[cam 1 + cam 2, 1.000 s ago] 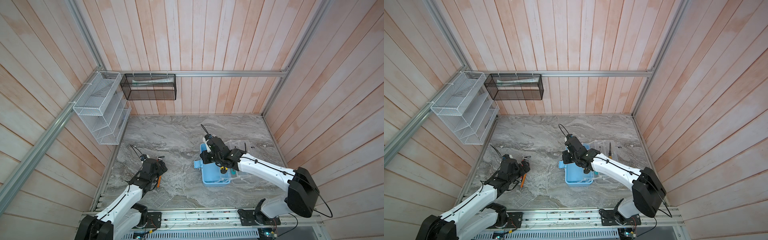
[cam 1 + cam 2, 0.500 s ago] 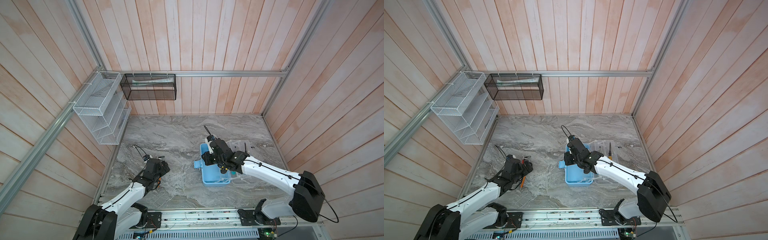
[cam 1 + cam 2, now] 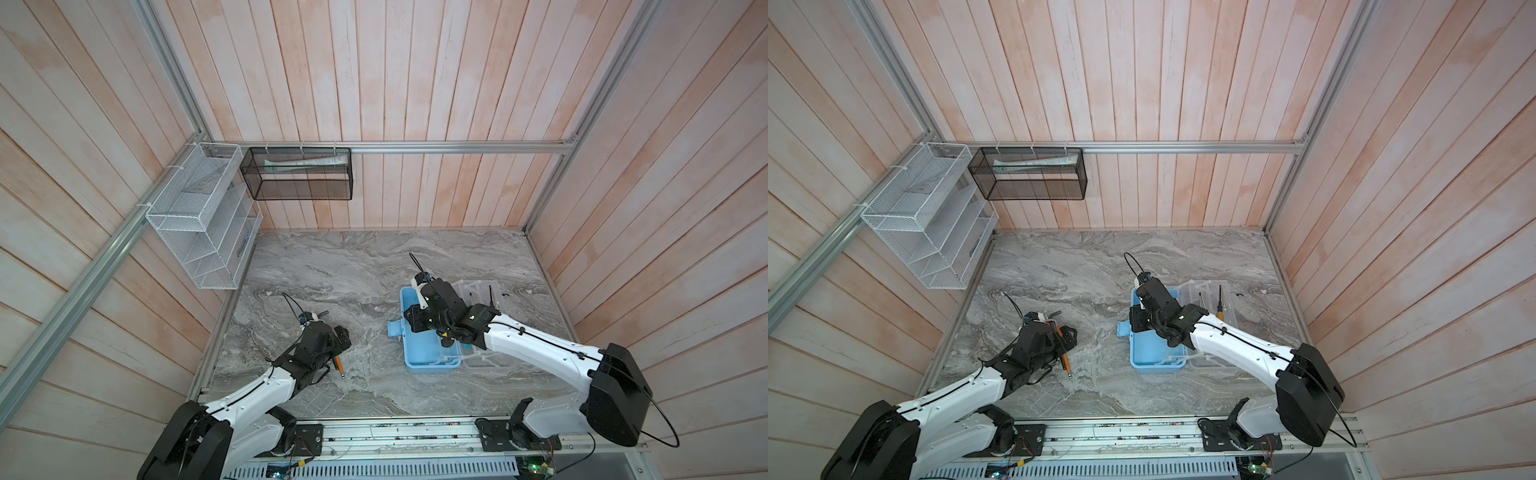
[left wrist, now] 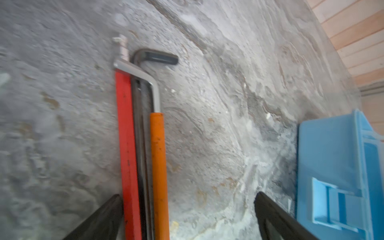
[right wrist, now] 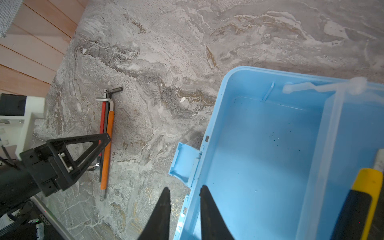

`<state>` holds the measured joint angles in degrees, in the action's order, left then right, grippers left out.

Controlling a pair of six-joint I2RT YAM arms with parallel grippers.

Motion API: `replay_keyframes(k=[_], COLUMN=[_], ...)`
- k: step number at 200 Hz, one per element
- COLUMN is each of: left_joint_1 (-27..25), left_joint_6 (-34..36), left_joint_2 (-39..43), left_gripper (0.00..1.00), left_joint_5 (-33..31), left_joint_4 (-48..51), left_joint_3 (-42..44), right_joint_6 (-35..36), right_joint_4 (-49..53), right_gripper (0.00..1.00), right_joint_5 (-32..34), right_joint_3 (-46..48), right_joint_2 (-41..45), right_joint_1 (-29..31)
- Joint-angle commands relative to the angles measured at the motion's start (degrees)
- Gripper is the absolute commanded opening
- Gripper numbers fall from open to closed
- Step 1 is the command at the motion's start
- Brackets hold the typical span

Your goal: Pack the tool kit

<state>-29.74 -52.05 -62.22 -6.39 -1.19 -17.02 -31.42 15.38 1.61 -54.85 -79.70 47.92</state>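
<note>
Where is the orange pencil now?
In both top views the orange pencil lies on the table's left side, under the left gripper, beside a red pencil and hex keys.

Light-blue case [image 3: 424, 353], grey tabletop [image 3: 353, 270] veined white and tan, an orange pencil [image 4: 159, 166], a red stick [image 4: 125, 145], screwdriver handle [image 5: 361, 199] yellow and black.

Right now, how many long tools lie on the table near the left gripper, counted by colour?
red stick: 1
orange pencil: 1
silver hex key: 1
black hex key: 1
Total: 4
A pale tip beyond the red stick is too blurred to count.
</note>
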Motion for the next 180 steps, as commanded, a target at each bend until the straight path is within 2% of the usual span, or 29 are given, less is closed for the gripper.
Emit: replay_keyframes(k=[1, 13, 40, 75, 94, 111, 138, 158, 180], left_joint_1=[-2.7, -2.9, -2.0, 8.5, 13.3, 16.2, 19.9, 20.6, 21.1], left_joint_6=[-3.3, -2.7, 1.0, 7.5, 11.0, 12.2, 14.7, 16.0, 16.2], left_joint_2=[-1.0, -0.6, 4.1, 16.7, 22.4, 25.1, 25.6, 26.9, 28.7], left_gripper=[1.0, 1.0, 1.0, 1.0, 1.0, 1.0, 1.0, 1.0, 1.0], left_joint_5=[-1.8, -3.5, -10.9, -11.5, -14.1, -16.7, -16.1, -18.1, -16.9], left_joint_4=[-3.0, -1.0, 10.2, 20.1, 23.7, 25.3, 24.9, 26.0, 25.5], left_joint_3=[-0.6, -1.5, -5.2, -6.3, -6.6, -7.3, -8.2, -8.7, -7.9], right_joint_6=[0.5, 1.8, 4.7, 9.8, 11.7, 13.1, 14.7, 15.4, 15.9], right_joint_4=[-1.4, -1.7, -1.7, -2.0, -2.4, -2.2, 0.5, 1.9, 4.0], right_gripper=[0.26, 0.27, 0.3, 0.32, 0.33, 0.34, 0.35, 0.35, 0.35], right_joint_5=[0.1, -1.6, -4.1, -9.1, -11.2, -12.9, -14.0, -13.9, -12.9], right_joint_3=[0.2, -0.7, -4.7, -12.0, -16.4, -20.5, -28.4, -33.1, -37.7], right_joint_2=[0.1, -1.1, -5.8, -15.2, -21.1, -26.5, -35.0, -40.3, -45.0], right_joint_1=[-0.3, -0.2, 1.8, 5.0, 7.1, 9.0, 11.7, 12.9, 13.3])
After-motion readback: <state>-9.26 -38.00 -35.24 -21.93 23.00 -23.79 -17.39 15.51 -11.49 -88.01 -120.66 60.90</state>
